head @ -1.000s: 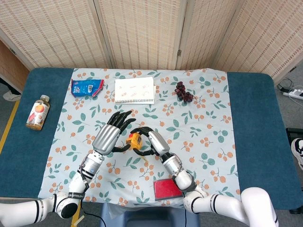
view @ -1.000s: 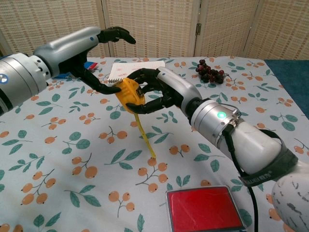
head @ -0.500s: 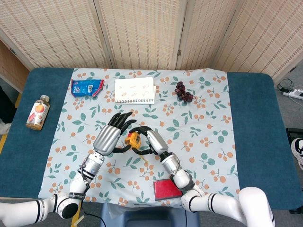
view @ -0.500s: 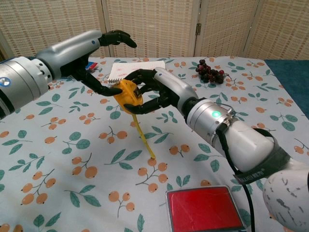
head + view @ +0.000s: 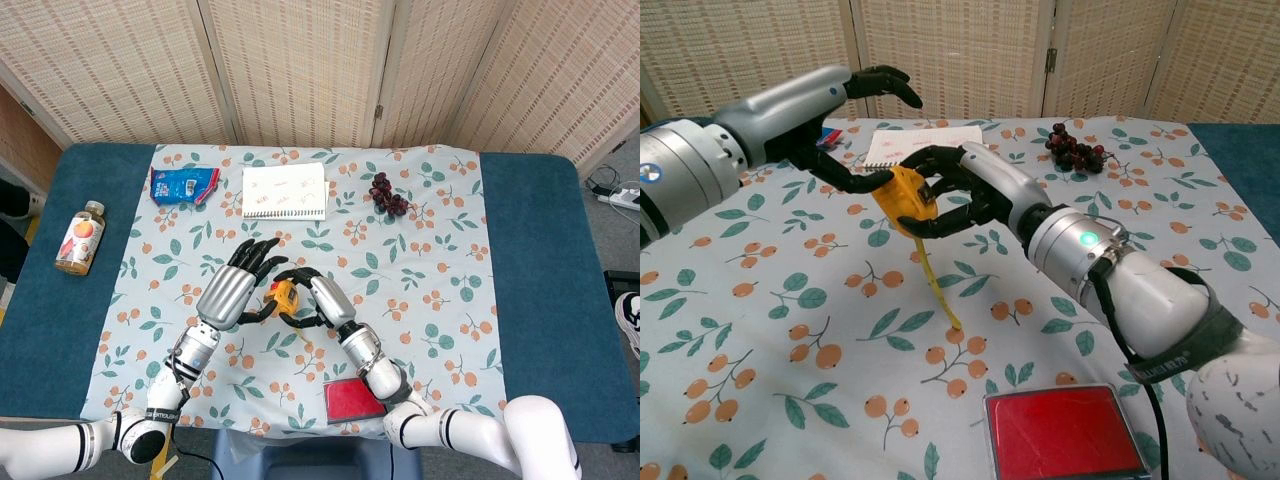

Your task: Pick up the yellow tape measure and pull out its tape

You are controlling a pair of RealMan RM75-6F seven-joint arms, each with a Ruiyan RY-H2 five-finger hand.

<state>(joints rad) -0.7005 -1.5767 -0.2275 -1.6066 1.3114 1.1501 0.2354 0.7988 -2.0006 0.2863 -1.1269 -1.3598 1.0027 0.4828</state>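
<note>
The yellow tape measure (image 5: 904,199) is held above the floral cloth by my right hand (image 5: 958,190), whose fingers wrap its right side. A length of yellow tape (image 5: 939,288) hangs out of the case, and its tip rests on the cloth. My left hand (image 5: 836,120) is on the case's left. Its thumb touches the case, while its other fingers are spread above it and hold nothing. In the head view the tape measure (image 5: 284,296) sits between the left hand (image 5: 232,289) and the right hand (image 5: 319,299) near the table's front middle.
A red box (image 5: 352,400) lies at the front edge under my right forearm. At the back are a notebook (image 5: 285,190), dark grapes (image 5: 390,195) and a blue packet (image 5: 182,184). A juice bottle (image 5: 80,237) lies on the blue cover at far left.
My left hand has closed in slightly on the case, and its thumb still touches it. The right hand keeps its hold, and the hanging tape looks unchanged.
</note>
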